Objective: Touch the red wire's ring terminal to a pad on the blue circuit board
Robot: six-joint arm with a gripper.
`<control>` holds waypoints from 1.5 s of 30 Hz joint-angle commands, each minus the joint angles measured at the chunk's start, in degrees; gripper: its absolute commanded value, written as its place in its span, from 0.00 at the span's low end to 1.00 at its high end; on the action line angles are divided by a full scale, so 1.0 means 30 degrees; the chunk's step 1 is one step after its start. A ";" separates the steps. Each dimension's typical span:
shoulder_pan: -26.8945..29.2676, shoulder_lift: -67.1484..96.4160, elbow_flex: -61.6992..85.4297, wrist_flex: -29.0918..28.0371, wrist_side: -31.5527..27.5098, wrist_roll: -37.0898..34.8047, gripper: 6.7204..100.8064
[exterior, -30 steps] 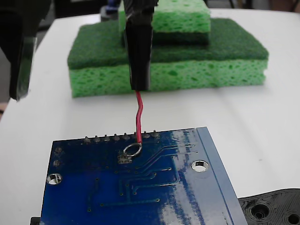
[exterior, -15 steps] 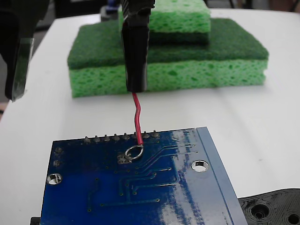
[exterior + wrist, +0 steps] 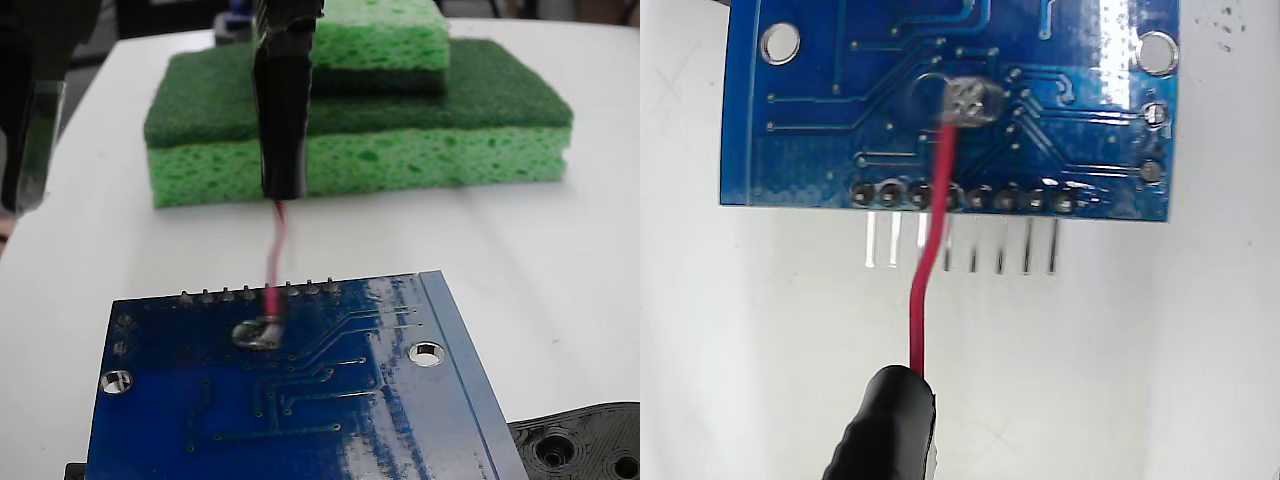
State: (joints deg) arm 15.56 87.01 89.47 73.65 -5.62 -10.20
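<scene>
The blue circuit board (image 3: 300, 400) lies flat at the front in the fixed view. The red wire (image 3: 273, 255) hangs blurred from the tip of a black finger (image 3: 285, 110). Its ring terminal (image 3: 258, 332) lies over the silver pad (image 3: 972, 100), just in front of the row of solder pins. In the wrist view the wire (image 3: 925, 290) rises from the finger (image 3: 885, 425) to the blurred ring (image 3: 943, 92), which overlaps the pad's left side. My gripper (image 3: 152, 200) stands open: its other finger (image 3: 25, 110) is far off at the left edge. The wire is fixed to one finger only.
Stacked green sponges (image 3: 400, 110) stand behind the board, close behind the finger. A black plastic part with holes (image 3: 585, 445) lies at the board's front right corner. Bare pins (image 3: 960, 245) jut from the board's edge over the white table (image 3: 540, 260).
Both fingers have shifted left. The ring has slid left from just right of the pad onto the pad, and the wire is now blurred.
</scene>
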 commanded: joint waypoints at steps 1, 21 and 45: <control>-0.0117 0.0352 -0.0117 -0.0059 0.0205 0.0059 0.99; -0.0352 0.0176 -0.0352 0.0264 0.0146 0.0293 0.99; -0.0234 -0.0117 -0.0322 0.0146 0.0059 0.0205 0.99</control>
State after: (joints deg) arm 14.85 86.40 88.95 74.18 -5.36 -9.58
